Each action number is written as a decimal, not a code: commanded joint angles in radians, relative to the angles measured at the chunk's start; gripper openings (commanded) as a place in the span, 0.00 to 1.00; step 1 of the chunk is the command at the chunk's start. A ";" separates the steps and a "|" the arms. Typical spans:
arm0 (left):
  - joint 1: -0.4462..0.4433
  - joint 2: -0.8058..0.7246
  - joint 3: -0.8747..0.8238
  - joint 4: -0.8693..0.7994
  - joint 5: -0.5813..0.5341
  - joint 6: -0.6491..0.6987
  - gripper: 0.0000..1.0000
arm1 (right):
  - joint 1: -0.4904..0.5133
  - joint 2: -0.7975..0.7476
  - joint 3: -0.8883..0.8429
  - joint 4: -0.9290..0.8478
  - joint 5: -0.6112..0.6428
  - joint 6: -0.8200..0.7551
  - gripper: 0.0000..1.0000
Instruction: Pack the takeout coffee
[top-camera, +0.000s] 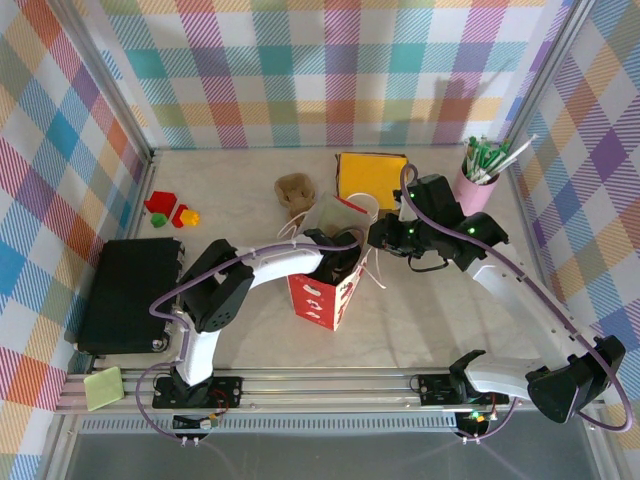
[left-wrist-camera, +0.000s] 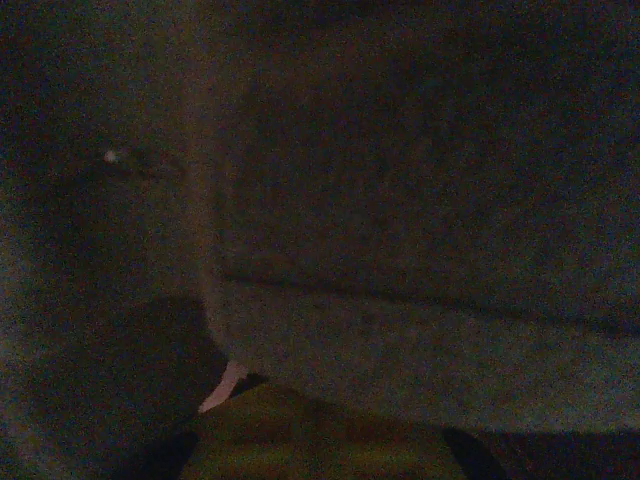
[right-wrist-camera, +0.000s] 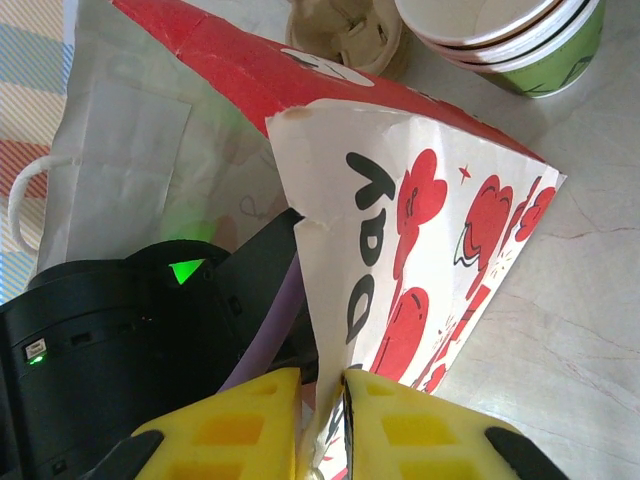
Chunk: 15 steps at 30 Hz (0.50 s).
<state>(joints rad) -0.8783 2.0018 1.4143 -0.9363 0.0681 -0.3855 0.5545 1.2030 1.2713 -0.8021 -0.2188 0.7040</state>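
Spreading across the top external view, the pale marbled table (top-camera: 450, 330) bears a flat, matte black case (top-camera: 130, 295) at the left. In the middle the red-and-white paper bag (top-camera: 322, 297) stands upright with its mouth open. That view takes in the far edge too: a square yellow pad (top-camera: 370, 178), a pink cup of green and white sticks (top-camera: 478, 185), and small red, green and yellow blocks (top-camera: 168, 210). A soft green sponge (top-camera: 103, 388) sits on the near rail.

The left arm (top-camera: 265, 265) curves in from the left, and the left gripper (top-camera: 338, 262) is sunk in the bag's mouth. Its fingers are hidden there; they are closed, though on what I cannot tell. From inside, the left wrist view is almost black, with one pale curved surface and a faint ledge too dim to name. Where the takeout coffee is I cannot tell.

The right wrist view gives the close detail. The right gripper (right-wrist-camera: 320, 415) has blocky yellow fingertips (right-wrist-camera: 235, 430) pinched narrow on the bag's thin, creased paper edge. The paper is printed with red shapes and black lettering. Beyond lie the same bag's opposite side with its looped handle and a moulded brown pulp carrier (right-wrist-camera: 345, 35). There is also a nested stack of cups (right-wrist-camera: 520, 45), cream-rimmed and green-banded.
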 joint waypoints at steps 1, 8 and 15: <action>0.014 0.041 -0.017 0.000 0.025 0.017 0.00 | -0.006 -0.003 -0.008 -0.006 -0.023 0.015 0.20; 0.016 0.061 -0.031 0.008 0.044 0.020 0.00 | -0.007 -0.001 -0.015 -0.005 -0.026 0.019 0.20; 0.011 0.007 -0.015 -0.003 0.048 0.026 0.00 | -0.007 0.006 -0.021 -0.003 -0.018 0.018 0.20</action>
<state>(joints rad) -0.8715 2.0079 1.4147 -0.9352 0.0887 -0.3733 0.5545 1.2034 1.2709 -0.8021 -0.2222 0.7189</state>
